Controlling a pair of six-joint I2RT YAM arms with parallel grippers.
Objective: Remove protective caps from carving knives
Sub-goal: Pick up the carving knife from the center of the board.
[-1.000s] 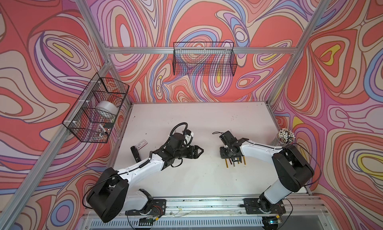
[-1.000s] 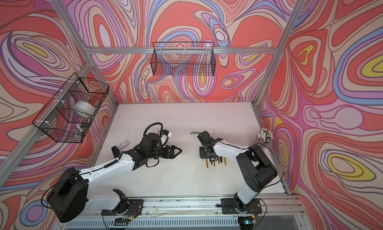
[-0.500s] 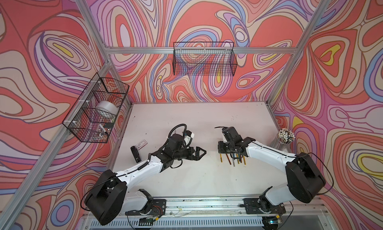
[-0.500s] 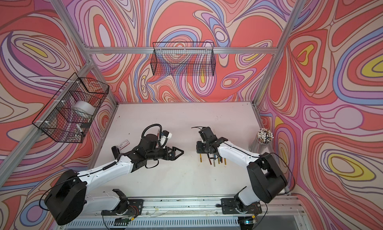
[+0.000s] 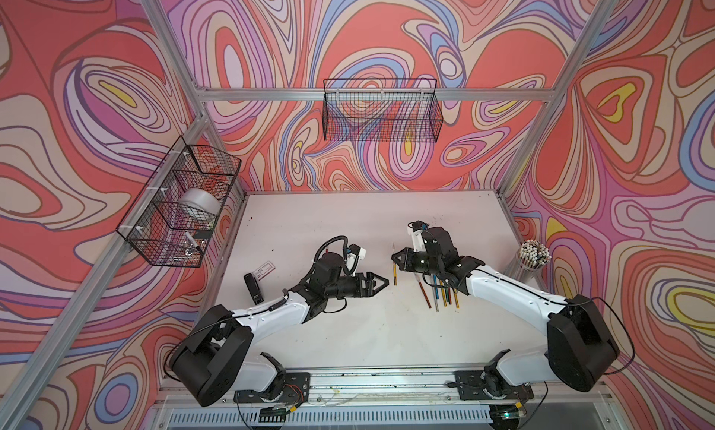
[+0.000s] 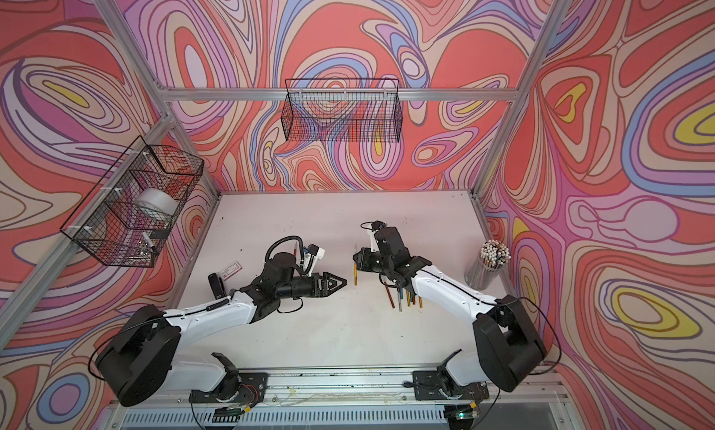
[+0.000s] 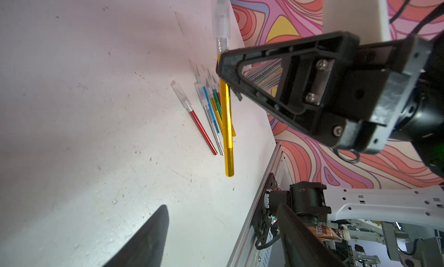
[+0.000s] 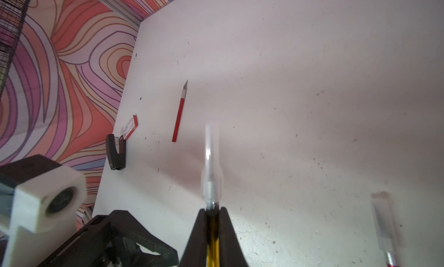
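Observation:
My right gripper point(image 8: 212, 214) is shut on a gold carving knife point(image 8: 212, 239), held above the table near the middle point(image 5: 394, 275). A translucent protective cap point(image 8: 211, 162) still covers its blade point(image 7: 222, 15). My left gripper point(image 5: 381, 283) is open and empty, just left of the gold knife, its fingers point(image 7: 144, 241) wide apart. Several capped carving knives point(image 5: 441, 292) lie in a pile under the right arm point(image 7: 209, 104). A red knife point(image 8: 180, 112) lies uncapped on the table behind the left arm.
A clear cup of white-tipped sticks point(image 5: 534, 254) stands at the right edge. A black clip-like object point(image 5: 253, 286) and a small red-and-white card point(image 5: 264, 270) lie at the left. Wire baskets point(image 5: 381, 114) hang on the back and left walls.
My right gripper has carried the gold knife left, away from the pile. My left gripper has moved right toward it, its jaws still wide open.

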